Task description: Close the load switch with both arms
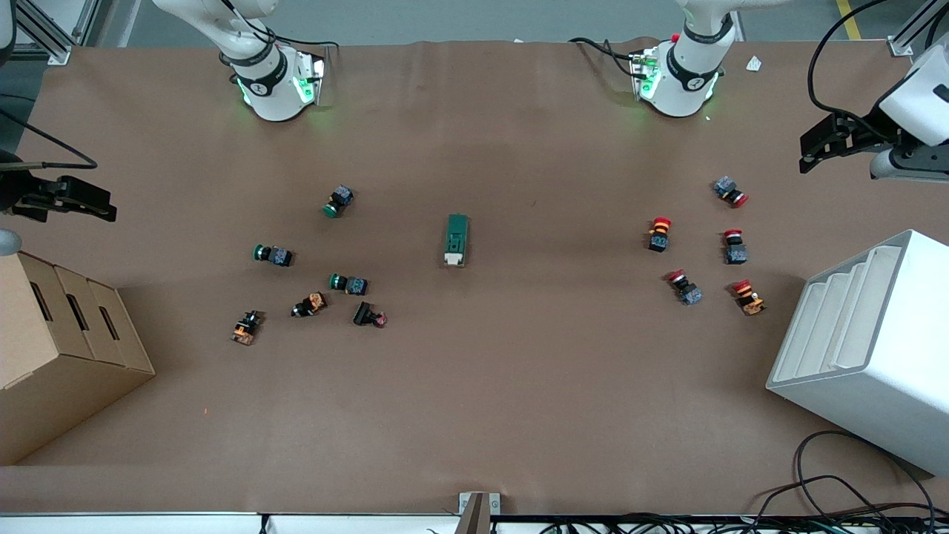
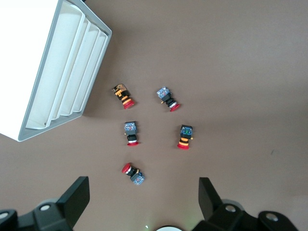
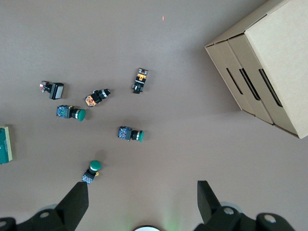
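Note:
The load switch (image 1: 456, 239), a dark-green block with a white lever end pointing toward the front camera, lies alone at the table's middle. Its edge also shows in the right wrist view (image 3: 4, 144). My left gripper (image 1: 819, 144) is raised over the left arm's end of the table, above the red push buttons, and it is open and empty (image 2: 143, 197). My right gripper (image 1: 93, 202) is raised over the right arm's end, near the cardboard box, and it is open and empty (image 3: 143, 199). Both grippers are well apart from the switch.
Several green and orange push buttons (image 1: 311, 289) lie between the switch and the cardboard box (image 1: 52, 348). Several red push buttons (image 1: 700, 245) lie toward the white slotted rack (image 1: 867, 334). Cables (image 1: 838, 497) trail at the table's near edge.

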Robot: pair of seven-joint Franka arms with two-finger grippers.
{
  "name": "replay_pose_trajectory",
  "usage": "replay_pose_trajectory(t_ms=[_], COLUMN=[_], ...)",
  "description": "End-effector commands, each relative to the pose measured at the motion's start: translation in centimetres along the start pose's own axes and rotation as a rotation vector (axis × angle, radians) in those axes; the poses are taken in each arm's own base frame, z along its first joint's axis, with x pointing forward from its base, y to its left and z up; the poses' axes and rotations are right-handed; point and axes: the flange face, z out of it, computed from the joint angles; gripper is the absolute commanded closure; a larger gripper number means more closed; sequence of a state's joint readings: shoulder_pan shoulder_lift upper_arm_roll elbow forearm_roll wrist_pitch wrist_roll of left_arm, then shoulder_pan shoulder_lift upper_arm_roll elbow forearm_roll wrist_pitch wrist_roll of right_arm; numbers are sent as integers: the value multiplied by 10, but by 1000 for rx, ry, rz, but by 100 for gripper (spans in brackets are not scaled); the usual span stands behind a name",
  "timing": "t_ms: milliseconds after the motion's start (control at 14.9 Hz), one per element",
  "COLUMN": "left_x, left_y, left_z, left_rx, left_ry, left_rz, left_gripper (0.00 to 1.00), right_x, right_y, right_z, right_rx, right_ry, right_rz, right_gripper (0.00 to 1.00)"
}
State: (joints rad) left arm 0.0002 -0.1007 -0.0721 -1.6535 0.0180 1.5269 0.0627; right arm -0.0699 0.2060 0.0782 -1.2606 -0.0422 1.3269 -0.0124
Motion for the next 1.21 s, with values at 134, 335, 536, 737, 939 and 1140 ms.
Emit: replay_pose_trajectory(t_ms=[134,335,536,737,939,1140], left_x=[-9,-10,-11,-8,1,3], left_y=[16,14,17,14,13,14], left_z=[-3,-4,-9,-17,-23,-22], left_rx=[-13,-23,-21,-15,-13,-16], left_ry=[-12,-14,-17,3,11,9], left_rz=[-2,-7,-1,10,2,-4], left_gripper=[0,0,0,0,0,0], right_x=[-11,-19,-28,-38,-51,-57], right_y=[-6,-5,-3,-1,-1,0], right_z=[11,3,-9,-10,-13,-19], right_rx=[43,41,36,29,28,27], right_ry=[-85,-71,-46,-46,-34,-26], right_rz=[-11,-14,-10,0,3,5], right_gripper=[0,0,0,0,0,0])
